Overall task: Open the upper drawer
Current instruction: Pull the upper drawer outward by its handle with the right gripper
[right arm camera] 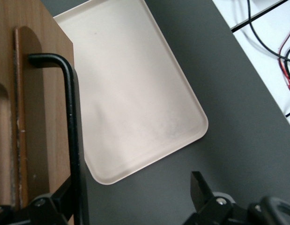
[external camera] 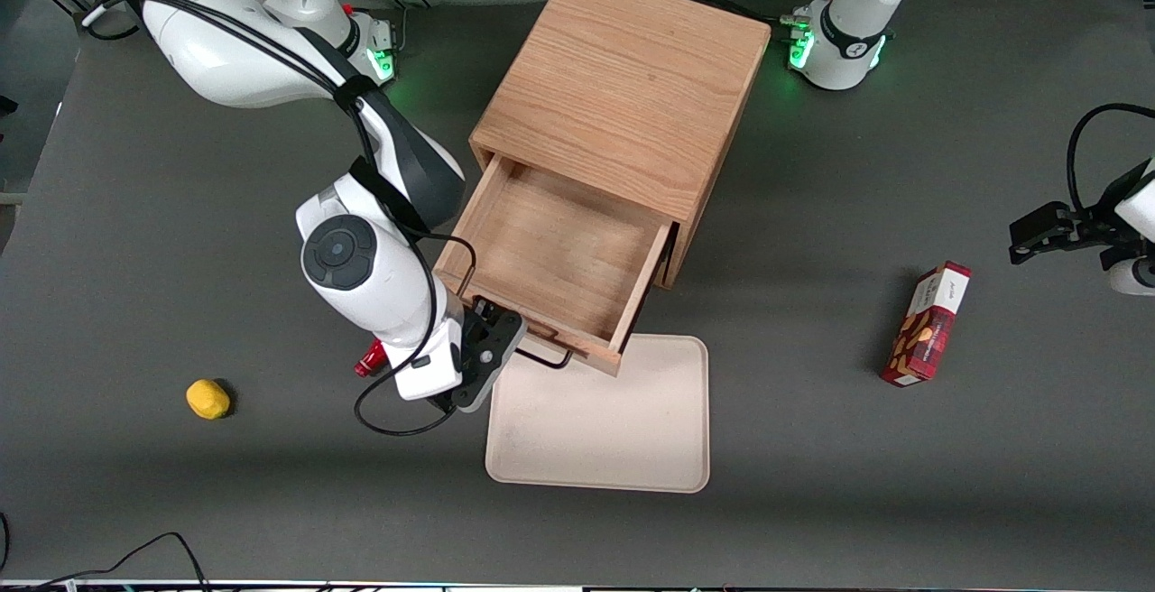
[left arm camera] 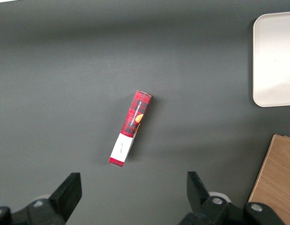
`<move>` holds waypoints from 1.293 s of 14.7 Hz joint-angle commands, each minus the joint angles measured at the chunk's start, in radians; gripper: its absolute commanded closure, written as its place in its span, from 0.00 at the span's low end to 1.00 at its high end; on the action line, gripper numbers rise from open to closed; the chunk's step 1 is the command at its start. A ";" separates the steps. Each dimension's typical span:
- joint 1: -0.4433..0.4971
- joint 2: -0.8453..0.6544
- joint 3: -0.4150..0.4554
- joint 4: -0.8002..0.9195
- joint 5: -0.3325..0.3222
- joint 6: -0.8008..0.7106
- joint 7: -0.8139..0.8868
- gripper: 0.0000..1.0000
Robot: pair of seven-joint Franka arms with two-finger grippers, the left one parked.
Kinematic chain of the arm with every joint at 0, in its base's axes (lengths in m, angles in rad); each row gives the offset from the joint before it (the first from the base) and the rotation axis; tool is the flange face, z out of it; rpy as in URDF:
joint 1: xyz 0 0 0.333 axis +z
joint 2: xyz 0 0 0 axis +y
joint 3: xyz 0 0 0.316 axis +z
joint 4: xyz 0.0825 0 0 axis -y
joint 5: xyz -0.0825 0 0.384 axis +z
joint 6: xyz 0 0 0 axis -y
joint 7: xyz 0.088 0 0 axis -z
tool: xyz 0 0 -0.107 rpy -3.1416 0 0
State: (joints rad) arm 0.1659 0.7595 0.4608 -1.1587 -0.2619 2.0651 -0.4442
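Observation:
The upper drawer [external camera: 559,258] of the oak cabinet [external camera: 623,96] stands pulled far out, its tray empty. Its thin black wire handle [external camera: 546,359] sits on the drawer front, on the side facing the front camera. My right gripper [external camera: 492,339] is open at the handle's end toward the working arm. In the right wrist view the handle [right arm camera: 70,117] on the drawer front [right arm camera: 37,117] runs just inside one finger [right arm camera: 55,199]. The gripper [right arm camera: 130,197] holds nothing, and the other finger [right arm camera: 201,187] is far apart over the table. The lower drawer is hidden under the upper one.
A beige tray [external camera: 600,420] lies on the table nearer the front camera than the drawer; it also shows in the right wrist view [right arm camera: 135,84]. A yellow lump [external camera: 207,398] lies toward the working arm's end. A red carton [external camera: 928,323] lies toward the parked arm's end.

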 commanded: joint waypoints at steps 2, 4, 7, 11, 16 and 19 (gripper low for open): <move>0.007 0.041 -0.021 0.057 -0.022 0.053 -0.004 0.00; 0.007 0.046 -0.033 0.076 -0.017 0.053 -0.002 0.00; 0.009 0.046 -0.033 0.076 -0.014 0.053 0.004 0.00; 0.009 0.046 -0.033 0.071 0.038 0.053 0.027 0.00; 0.001 0.046 -0.033 0.077 0.111 0.053 0.036 0.00; -0.008 0.046 -0.033 0.076 0.176 0.053 0.035 0.00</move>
State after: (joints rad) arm 0.1527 0.7873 0.4275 -1.1228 -0.1320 2.1012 -0.4404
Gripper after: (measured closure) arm 0.000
